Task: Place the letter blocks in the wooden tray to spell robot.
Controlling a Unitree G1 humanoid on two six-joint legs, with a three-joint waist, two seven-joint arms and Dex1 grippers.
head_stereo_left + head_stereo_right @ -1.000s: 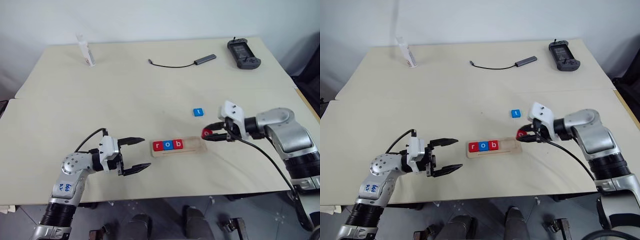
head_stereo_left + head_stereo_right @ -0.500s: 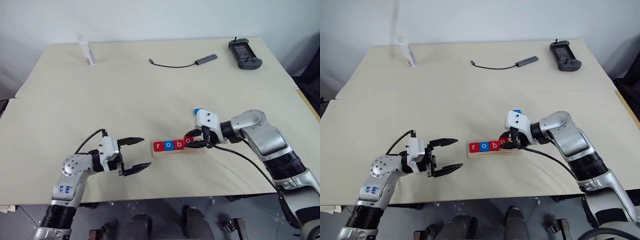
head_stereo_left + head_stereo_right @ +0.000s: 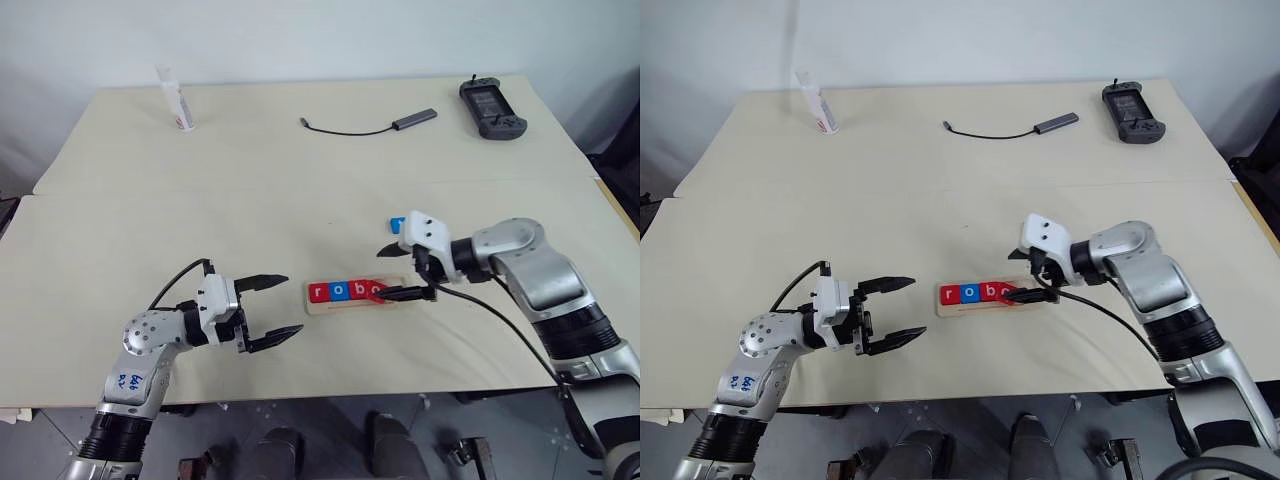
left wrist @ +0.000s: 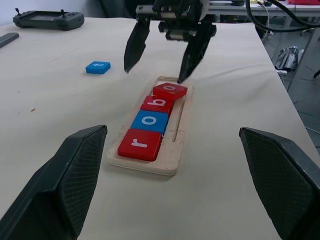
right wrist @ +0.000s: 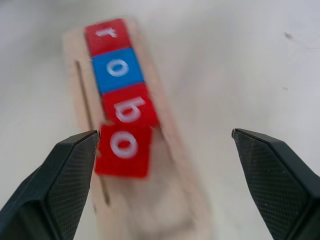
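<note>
Right pincer [image 4: 160, 57] wide open, empty, over wooden tray [image 4: 177, 150] with r-o-b-o.

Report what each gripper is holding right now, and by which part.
Nothing is held. The right gripper stands open over the red o tile in the tray; the left gripper is open, empty.

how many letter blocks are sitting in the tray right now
4: red r, blue o, red b, and a red o lying askew at the row's end in the tray.
</note>
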